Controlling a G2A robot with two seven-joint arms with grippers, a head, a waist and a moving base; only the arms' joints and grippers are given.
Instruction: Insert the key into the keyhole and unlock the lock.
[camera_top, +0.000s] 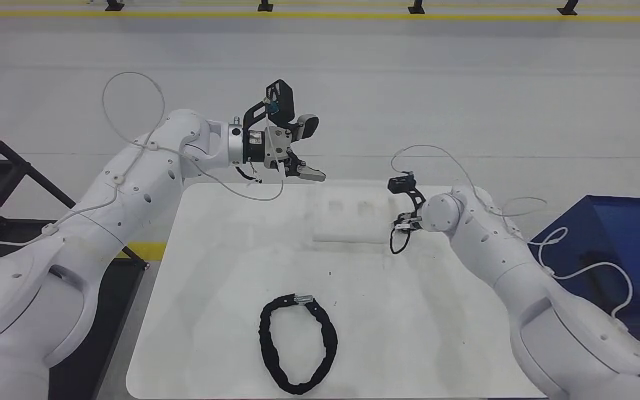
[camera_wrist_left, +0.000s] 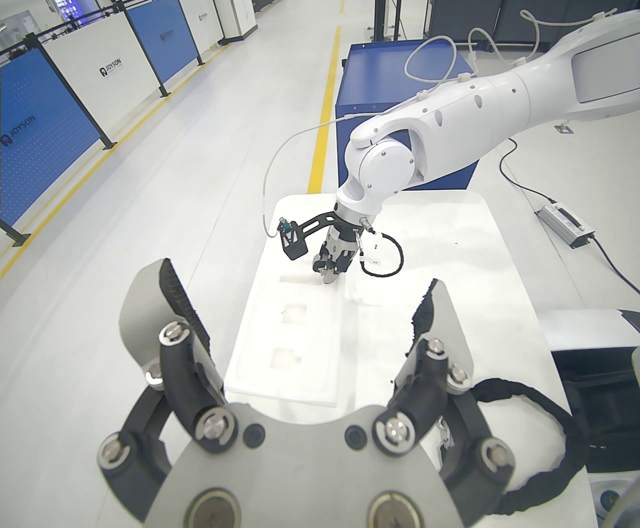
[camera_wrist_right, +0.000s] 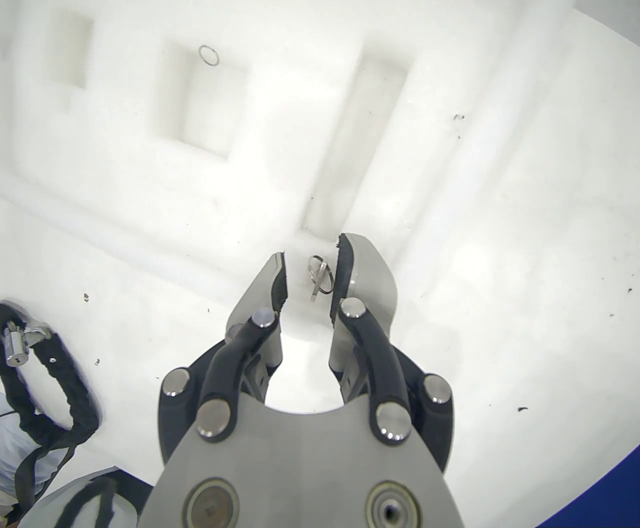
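My left jaws hang wide open and empty over the worktop's (camera_top: 420, 320) far edge. The chain lock (camera_top: 298, 340) lies nearer me. My right jaws, partly open, straddle the key (camera_wrist_right: 317, 277) on the foam tray (camera_top: 345, 225). I'd close squarely on its head, leaving the blade free.

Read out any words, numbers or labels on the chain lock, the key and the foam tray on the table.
chain lock: no text can be read on it.
key: too small to tell whether it carries any marking.
foam tray: plain white, no text.
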